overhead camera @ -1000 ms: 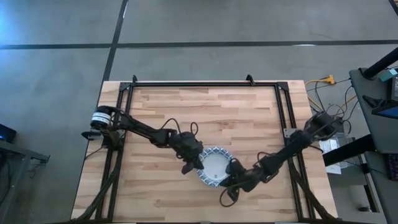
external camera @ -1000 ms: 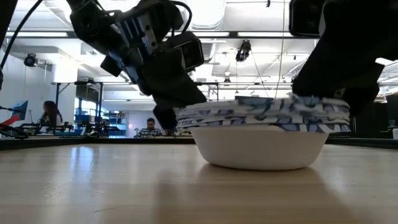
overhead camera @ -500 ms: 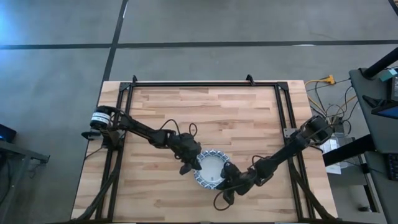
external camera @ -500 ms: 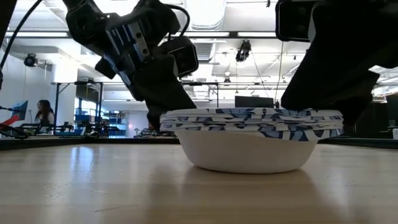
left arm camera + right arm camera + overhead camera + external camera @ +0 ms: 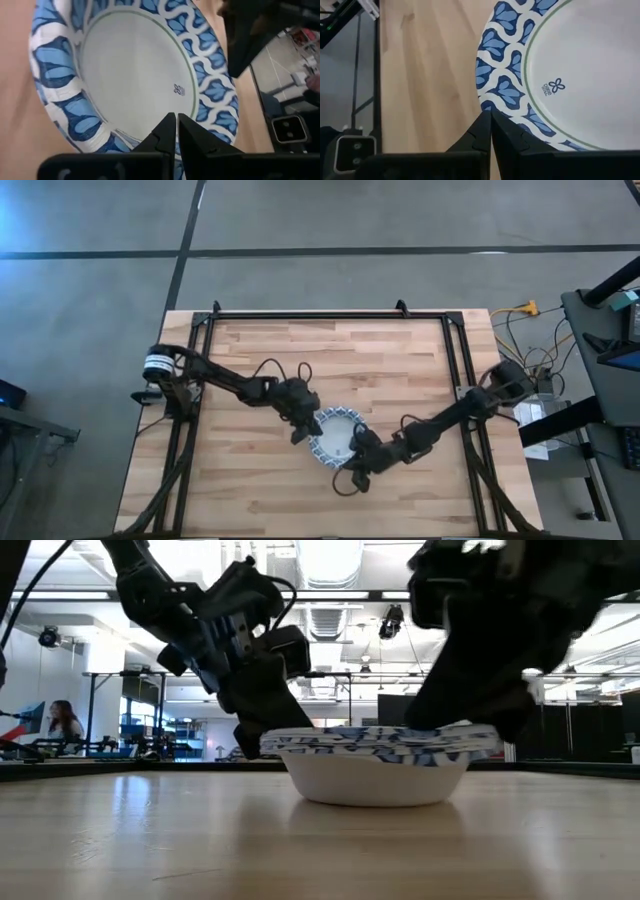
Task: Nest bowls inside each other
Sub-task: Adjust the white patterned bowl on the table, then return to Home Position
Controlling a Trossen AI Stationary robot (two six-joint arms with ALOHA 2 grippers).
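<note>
Both pincers, left pincer (image 5: 300,427) and right pincer (image 5: 352,470), are pressing closed-fingered against the bowls (image 5: 335,436). Uneven pushing risks tipping the stack across the surface (image 5: 400,370).

Light wooden table (image 5: 380,360), nested stack of bowls (image 5: 336,437) resting near its front middle

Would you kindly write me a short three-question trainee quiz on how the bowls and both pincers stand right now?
1. True or false: the bowls sit nested in one stack on the table.
2. Which pincer is at the stack's rim? A. left pincer only B. right pincer only C. both
3. Fill in: in each wrist view, the fingertips nearly ____.

Key
1. True.
2. C: the left pincer is at the rim on the left arm's side and the right pincer at the rim on the opposite side.
3. Touch: both pincers are shut.
</note>
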